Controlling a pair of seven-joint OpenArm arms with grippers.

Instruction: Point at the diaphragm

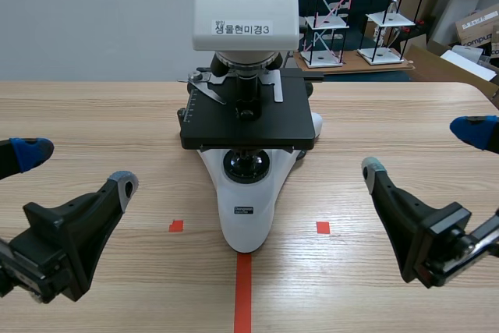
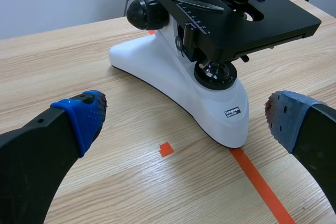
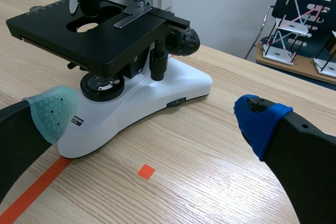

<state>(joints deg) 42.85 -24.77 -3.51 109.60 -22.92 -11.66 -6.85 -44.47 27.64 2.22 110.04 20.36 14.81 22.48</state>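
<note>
A white microscope (image 1: 246, 216) with a black stage (image 1: 248, 118) stands at the table's middle. Its round light lens (image 1: 246, 165) sits in the base below the stage. The diaphragm sits under the stage, mostly hidden in the scene view; a thin lever (image 2: 243, 57) pokes out beneath the stage edge, also seen as the lever (image 3: 71, 65) from the other side. My left gripper (image 1: 78, 168) is open, low at the left, short of the base (image 2: 231, 121). My right gripper (image 1: 422, 147) is open at the right, apart from the base (image 3: 131, 106). Neither touches the microscope.
Orange-red tape marks (image 1: 242, 290) lie on the wooden table in front of the microscope. Wire model racks (image 1: 331, 13) and cardboard boxes (image 1: 475, 29) stand behind the table at the back right. Black focus knobs (image 2: 147, 13) stick out at the microscope's sides.
</note>
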